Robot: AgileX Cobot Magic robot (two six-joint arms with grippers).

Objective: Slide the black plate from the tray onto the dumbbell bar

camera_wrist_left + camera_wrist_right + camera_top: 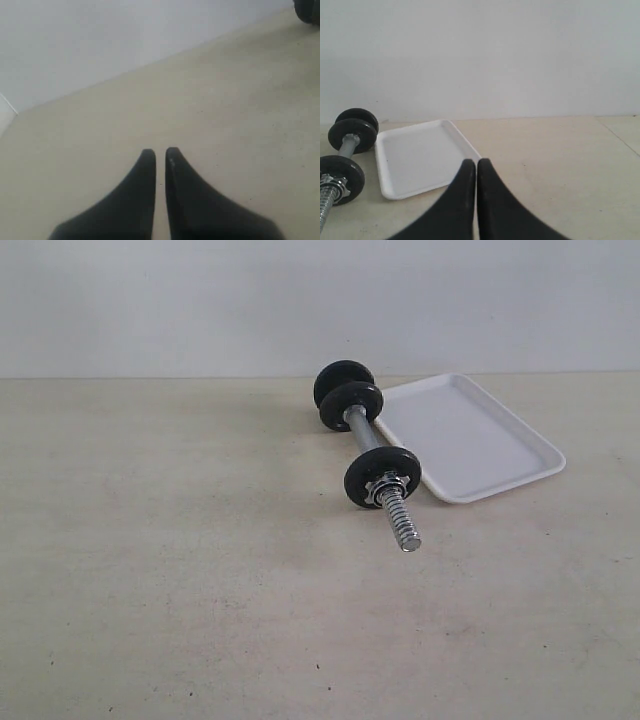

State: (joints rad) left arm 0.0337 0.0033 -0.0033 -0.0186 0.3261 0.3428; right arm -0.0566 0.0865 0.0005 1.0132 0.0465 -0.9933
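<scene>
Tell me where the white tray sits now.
In the exterior view the tray lies right of centre, towards the back, just right of the dumbbell bar.

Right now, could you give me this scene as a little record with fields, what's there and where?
dumbbell bar: lying on the table, beside the tray
black discs: three, all on the bar
tray: white, nothing on it
left gripper: shut, holding nothing
right gripper: shut, holding nothing
</scene>
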